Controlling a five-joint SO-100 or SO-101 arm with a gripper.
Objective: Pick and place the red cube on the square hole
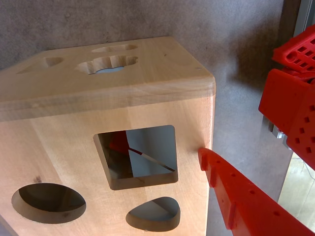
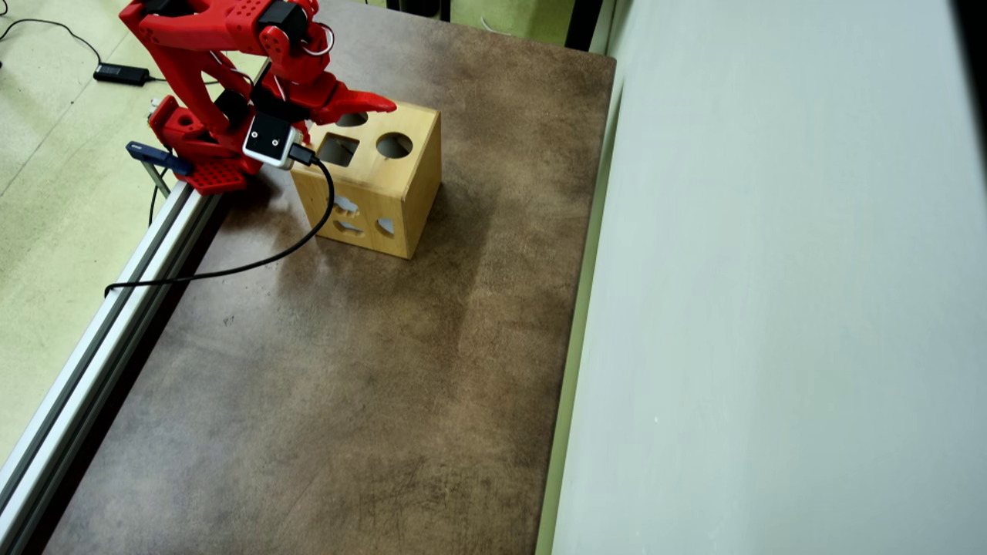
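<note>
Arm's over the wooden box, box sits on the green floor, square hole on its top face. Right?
Not quite. In the overhead view the wooden box stands on the brown table, not on the green floor, which lies beyond the table's left rail. The rest holds: the arm reaches over the box, and the square hole is on its top face.

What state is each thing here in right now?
red cube: inside the box, just a red patch visible through the square hole.
square hole: open, nothing blocking it.
wooden box: upright on the table, holes facing up.
pincer: empty beside the box; fully open.
</note>
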